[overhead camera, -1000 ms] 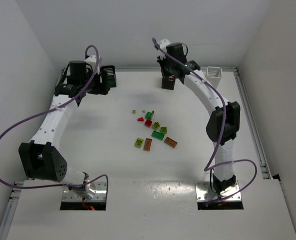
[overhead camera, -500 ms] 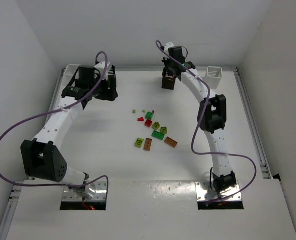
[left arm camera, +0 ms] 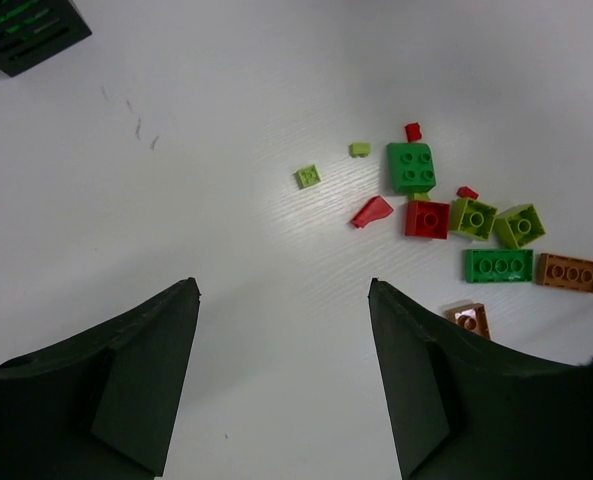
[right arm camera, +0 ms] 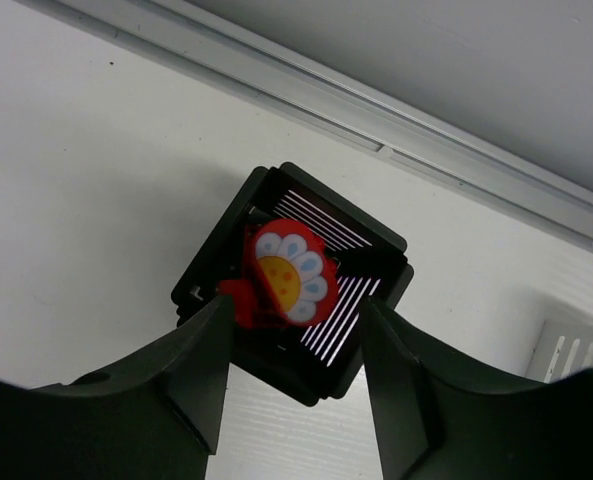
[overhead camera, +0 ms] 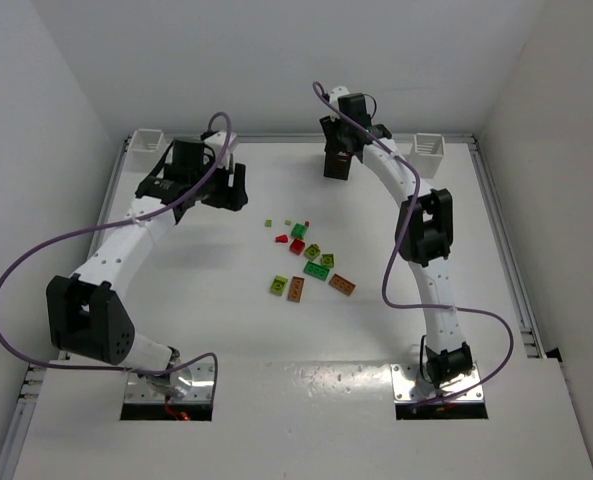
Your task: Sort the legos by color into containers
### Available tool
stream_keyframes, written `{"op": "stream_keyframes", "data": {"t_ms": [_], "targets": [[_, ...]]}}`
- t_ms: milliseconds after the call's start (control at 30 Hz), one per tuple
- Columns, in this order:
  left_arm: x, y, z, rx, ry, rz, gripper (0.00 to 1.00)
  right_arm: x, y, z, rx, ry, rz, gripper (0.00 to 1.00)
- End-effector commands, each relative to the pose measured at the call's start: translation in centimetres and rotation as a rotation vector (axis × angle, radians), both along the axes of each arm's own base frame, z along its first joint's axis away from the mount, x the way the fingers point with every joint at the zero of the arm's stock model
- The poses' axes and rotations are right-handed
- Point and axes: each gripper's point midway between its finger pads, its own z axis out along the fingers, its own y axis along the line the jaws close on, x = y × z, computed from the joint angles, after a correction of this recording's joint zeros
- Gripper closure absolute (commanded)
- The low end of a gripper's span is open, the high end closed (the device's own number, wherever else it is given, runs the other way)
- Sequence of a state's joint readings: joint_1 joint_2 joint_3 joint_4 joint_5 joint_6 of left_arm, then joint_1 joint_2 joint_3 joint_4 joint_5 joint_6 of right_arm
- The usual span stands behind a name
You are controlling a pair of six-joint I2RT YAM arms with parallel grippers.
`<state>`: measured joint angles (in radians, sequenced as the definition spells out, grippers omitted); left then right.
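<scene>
Top view: the left claw (overhead camera: pixel 231 188) hangs over bare desk (overhead camera: pixel 176 290), with the legos (overhead camera: pixel 306 255) loose mid-desk just beside it. The right claw (overhead camera: pixel 338 150) sits above a black bin (overhead camera: pixel 336 168) near the far rail.

Left wrist: the fingers are spread with nothing between them, and the legos lie ahead to the right.

Right wrist: the fingers are parted. A red flower-faced piece (right arm camera: pixel 281 275) lies inside the bin, beyond the fingertips.

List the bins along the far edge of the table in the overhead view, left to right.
left white bin → black bin → right white bin. The second black bin is hidden by the left arm, so it is left out.
</scene>
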<state>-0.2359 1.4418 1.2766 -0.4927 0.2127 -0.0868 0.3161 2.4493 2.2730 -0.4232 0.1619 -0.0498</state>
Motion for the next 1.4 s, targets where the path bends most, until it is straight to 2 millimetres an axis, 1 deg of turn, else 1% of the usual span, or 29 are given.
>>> {"op": "stream_keyframes", "data": {"t_ms": [0, 100, 133, 167, 200, 267, 300, 333, 367, 433, 467, 500, 533, 567, 600, 633, 667, 700, 733, 767, 800, 833, 867, 933, 967, 1033, 1100, 1233, 1367], "targets": [[0.2, -0.3, 0.5, 0.002, -0.038, -0.003, 0.25, 0.8, 0.2, 5.8, 0.046, -0.114, 0.005, 0.46], [-0.2, -1.0, 0.2, -0.008, -0.026, -0.032, 0.25, 0.2, 0.3, 7.4, 0.059, -0.123, 0.021, 0.46], [-0.6, -1.6, -0.2, -0.006, -0.017, -0.047, 0.25, -0.3, 0.4, 8.7, 0.069, -0.137, 0.03, 0.46], [-0.9, -2.3, -0.2, -0.013, -0.017, -0.082, 0.25, -0.7, 0.3, 9.0, 0.076, -0.128, 0.025, 0.46], [-1.8, -3.9, -0.9, -0.012, -0.003, -0.157, 0.25, -1.4, 0.3, 9.4, 0.079, -0.114, 0.035, 0.46], [-2.9, -5.5, -1.5, 0.025, -0.006, -0.237, 0.27, -3.6, 0.2, 11.4, 0.115, -0.099, 0.041, 0.47], [-4.3, -7.4, -3.1, 0.052, 0.026, -0.311, 0.27, -4.5, 0.2, 12.2, 0.131, -0.097, 0.048, 0.47], [-4.8, -8.1, -3.7, 0.077, 0.035, -0.341, 0.27, -6.2, 0.2, 10.4, 0.129, -0.035, 0.069, 0.47], [-5.1, -8.8, -4.2, 0.096, 0.037, -0.368, 0.27, -7.8, -0.1, 13.1, 0.155, -0.065, 0.077, 0.47], [-6.3, -10.4, -5.7, 0.13, 0.068, -0.426, 0.28, -9.9, -0.9, 13.1, 0.161, -0.037, 0.085, 0.47], [-5.7, -10.4, -6.8, 0.167, 0.084, -0.408, 0.29, -11.4, -1.4, 10.9, 0.146, 0.019, 0.081, 0.47], [-5.2, -10.3, -7.3, 0.177, 0.101, -0.373, 0.29, -12.2, -2.2, 10.7, 0.143, 0.029, 0.07, 0.47], [-4.2, -10.6, -7.1, 0.177, 0.096, -0.312, 0.3, -13.9, -2.9, 10.3, 0.139, 0.046, 0.053, 0.47], [-3.4, -10.9, -8.2, 0.179, 0.117, -0.287, 0.3, -14.3, -3.6, 10.3, 0.14, 0.042, 0.041, 0.47], [-2.8, -11.2, -8.4, 0.163, 0.135, -0.248, 0.3, -15.4, -4.2, 9.9, 0.129, 0.054, 0.03, 0.47], [-2.1, -11.6, -8.5, 0.158, 0.133, -0.232, 0.3, -15.4, -4.8, 9.3, 0.127, 0.062, 0.017, 0.47], [-0.9, -12.1, -7.7, 0.145, 0.115, -0.215, 0.29, -15.8, -5.5, 10.0, 0.131, 0.048, 0.007, 0.47], [-0.3, -12.4, -9.1, 0.155, 0.144, -0.2, 0.29, -15.8, -5.5, 10.0, 0.131, 0.048, 0.007, 0.47], [0.5, -13.4, -8.4, 0.137, 0.132, -0.186, 0.28, -16.0, -6.0, 9.9, 0.138, 0.05, -0.009, 0.47], [0.7, -14.1, -8.8, 0.134, 0.138, -0.191, 0.28, -16.2, -5.9, 9.8, 0.142, 0.061, -0.001, 0.47], [1.3, -14.2, -9.0, 0.138, 0.139, -0.173, 0.28, -16.1, -6.5, 9.8, 0.142, 0.061, -0.013, 0.47], [1.5, -14.8, -10.2, 0.148, 0.16, -0.168, 0.28, -16.2, -6.2, 9.8, 0.149, 0.063, -0.003, 0.47], [2.0, -15.6, -9.9, 0.147, 0.144, -0.171, 0.28, -16.2, -6.2, 10.1, 0.157, 0.063, -0.009, 0.47], [2.4, -15.9, -10.5, 0.155, 0.157, -0.172, 0.28, -16.0, -6.4, 10.5, 0.165, 0.056, -0.008, 0.47], [2.2, -16.3, -11.4, 0.168, 0.177, -0.181, 0.28, -15.9, -6.4, 10.0, 0.17, 0.066, -0.014, 0.47], [2.4, -16.4, -11.4, 0.166, 0.175, -0.181, 0.28, -15.8, -6.6, 10.0, 0.176, 0.067, -0.016, 0.47], [2.4, -16.4, -12.6, 0.178, 0.196, -0.182, 0.28, -15.6, -6.6, 10.0, 0.176, 0.067, -0.016, 0.47], [2.4, -16.7, -13.4, 0.179, 0.212, -0.19, 0.28, -15.3, -6.8, 9.4, 0.186, 0.088, -0.024, 0.47], [2.4, -16.9, -15.1, 0.208, 0.231, -0.199, 0.28, -15.2, -6.6, 9.8, 0.193, 0.081, -0.016, 0.46]]}}
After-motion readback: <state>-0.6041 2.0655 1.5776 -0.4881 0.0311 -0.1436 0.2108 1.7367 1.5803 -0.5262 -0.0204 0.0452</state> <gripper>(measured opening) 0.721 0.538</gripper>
